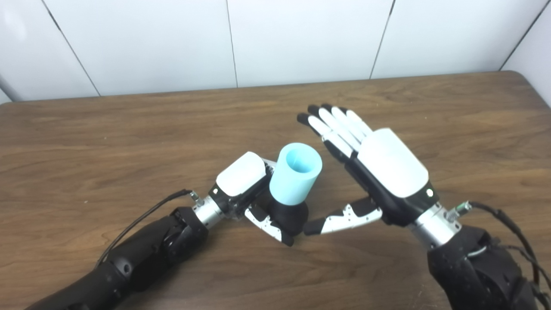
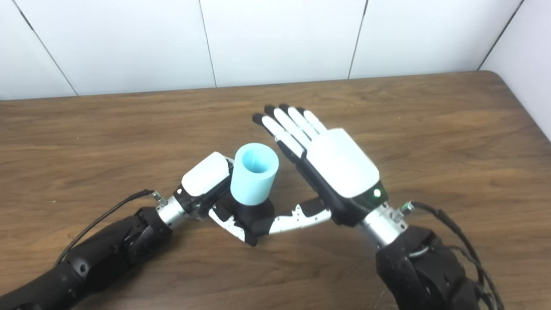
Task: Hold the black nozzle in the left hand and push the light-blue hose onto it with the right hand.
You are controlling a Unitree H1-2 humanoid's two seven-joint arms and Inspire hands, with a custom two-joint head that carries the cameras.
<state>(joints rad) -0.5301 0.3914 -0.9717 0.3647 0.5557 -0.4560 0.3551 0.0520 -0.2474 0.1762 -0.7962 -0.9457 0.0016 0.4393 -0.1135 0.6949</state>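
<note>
At table centre: left hand (image 1: 247, 189) grasps black nozzle (image 1: 288, 215), light-blue hose (image 1: 297, 174) seated on top; right hand (image 1: 379, 172) at 3 o'clock, fingers spread, empty. Push not yet done; next, press hose down.

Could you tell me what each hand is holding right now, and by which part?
The left hand grips the black nozzle at its base, light-blue hose seated on top; the right hand is open, holding nothing.
</note>
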